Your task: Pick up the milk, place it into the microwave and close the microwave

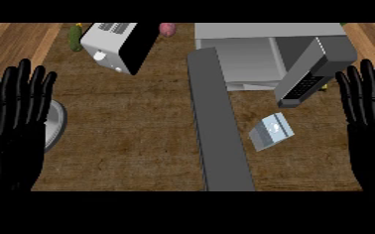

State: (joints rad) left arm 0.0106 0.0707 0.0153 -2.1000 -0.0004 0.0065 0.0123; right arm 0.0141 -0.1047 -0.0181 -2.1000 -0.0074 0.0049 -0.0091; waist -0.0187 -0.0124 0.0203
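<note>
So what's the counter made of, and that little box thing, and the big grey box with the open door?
The counter looks like wood: brown with grain streaks, matte. The milk carton seems to be coated card: pale grey-blue, flat faces, sharp folded edges. The microwave looks like painted metal or plastic, smooth plain grey; its open door is darker grey. Which one, the look leaves open.

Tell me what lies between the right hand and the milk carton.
In the head view, only bare counter top lies between the right hand and the milk carton. The microwave's control panel is above that stretch, nearer the top.
</note>
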